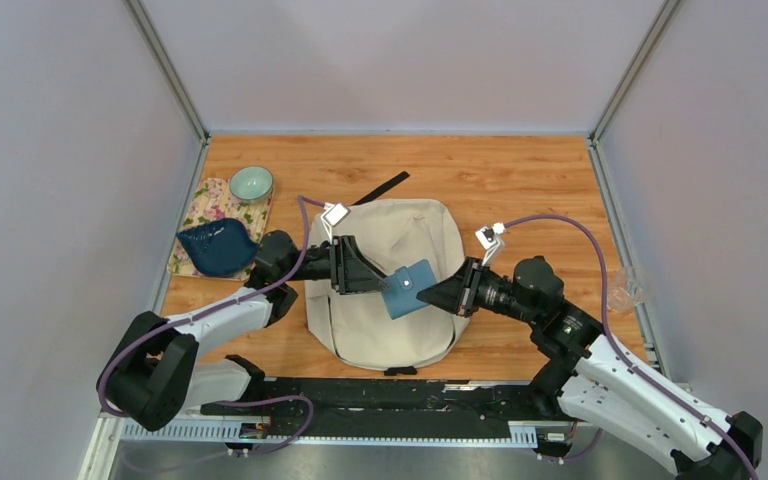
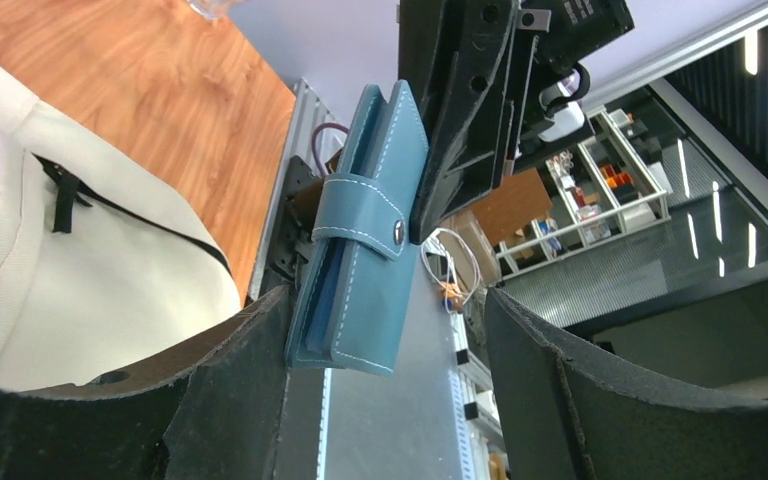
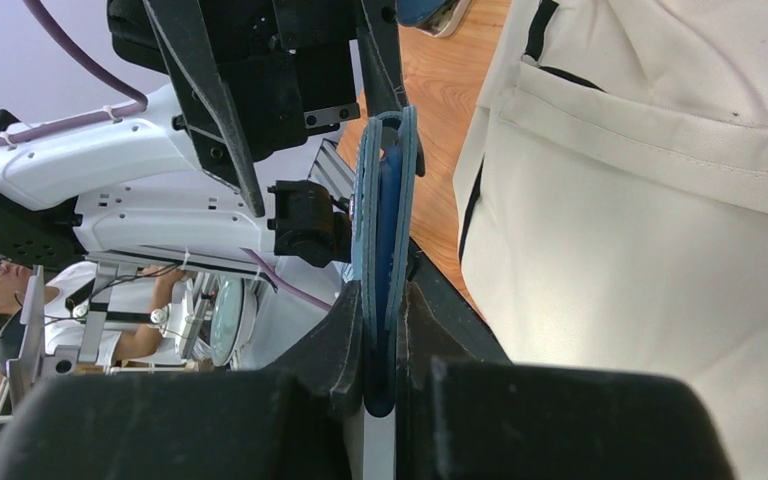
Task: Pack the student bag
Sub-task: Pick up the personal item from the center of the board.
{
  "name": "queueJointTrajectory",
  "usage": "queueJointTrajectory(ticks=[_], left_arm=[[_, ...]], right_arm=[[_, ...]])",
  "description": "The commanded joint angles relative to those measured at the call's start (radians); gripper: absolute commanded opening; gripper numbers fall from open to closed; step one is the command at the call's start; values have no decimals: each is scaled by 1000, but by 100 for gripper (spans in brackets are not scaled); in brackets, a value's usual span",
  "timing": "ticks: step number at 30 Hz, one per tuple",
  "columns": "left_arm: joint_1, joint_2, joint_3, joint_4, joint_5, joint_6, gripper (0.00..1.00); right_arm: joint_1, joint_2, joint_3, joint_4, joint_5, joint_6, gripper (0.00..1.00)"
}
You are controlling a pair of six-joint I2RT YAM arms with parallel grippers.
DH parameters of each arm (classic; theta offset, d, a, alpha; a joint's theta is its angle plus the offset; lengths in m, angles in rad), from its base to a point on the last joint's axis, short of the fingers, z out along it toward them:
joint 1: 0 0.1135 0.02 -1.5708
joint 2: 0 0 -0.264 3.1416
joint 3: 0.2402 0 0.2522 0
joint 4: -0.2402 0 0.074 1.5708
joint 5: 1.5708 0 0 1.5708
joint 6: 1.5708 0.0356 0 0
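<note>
If the small blue leather snap wallet [image 1: 407, 288] slips or swivels loose, it's because only my right gripper [image 3: 380, 300], reaching in from 3 o'clock, is pinching its edge. My left gripper [image 2: 385, 310], in from 9 o'clock, stands spread wide around it without clamping. Both hover over the middle of the cream fabric backpack [image 1: 390, 230], which is lying flat.

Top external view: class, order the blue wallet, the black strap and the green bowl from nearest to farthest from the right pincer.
1. Blue wallet: clamped in the right pincer, above the student bag.
2. Black strap: on the table just beyond the bag's far edge.
3. Green bowl: far left of the table.
</note>
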Motion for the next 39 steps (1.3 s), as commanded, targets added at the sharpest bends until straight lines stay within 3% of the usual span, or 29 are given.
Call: queueJointTrajectory(ticks=[1,4,7,8,10,12,13,14,15,16,17,20,24,28,32,39], left_arm=[[-6,6,31,71,75,5,77],[-12,9,31,71,84,8,73],[-21,21,34,71,99,7,56],[-23,23,33,71,99,7,44],[-23,29,29,71,101,4,35],[-23,27,26,71,98,4,18],[-23,26,26,68,86,5,13],[-23,24,25,53,78,8,3],[-23,21,25,42,69,20,0],[-23,15,23,29,52,30,0],[-23,11,20,-3,40,39,0],[-21,-14,-1,-39,-23,66,0],[-23,-55,-55,-13,-127,50,0],[-23,-92,-122,61,-265,-6,0],[-23,-101,-153,85,-315,-24,0],[-33,-100,-156,88,-319,-42,0]], right_arm=[[-4,15,52,25,-34,-40,0],[-5,30,62,25,-42,-48,0],[-5,41,71,26,-42,-53,0],[-7,44,72,26,-45,-56,0],[-7,55,82,26,-48,-62,0],[-7,61,86,23,-46,-66,0],[-8,63,92,8,-39,-66,3],[-7,63,95,-6,-4,-68,14],[-8,61,97,-26,20,-66,23],[-7,54,102,-65,43,-66,35],[-7,49,100,-87,91,-59,56],[-7,8,82,-144,182,-16,74],[-7,-75,-1,-141,239,67,77],[-5,-135,-99,-14,204,147,78],[2,-106,-119,63,132,159,78],[38,12,-83,170,133,147,71]])
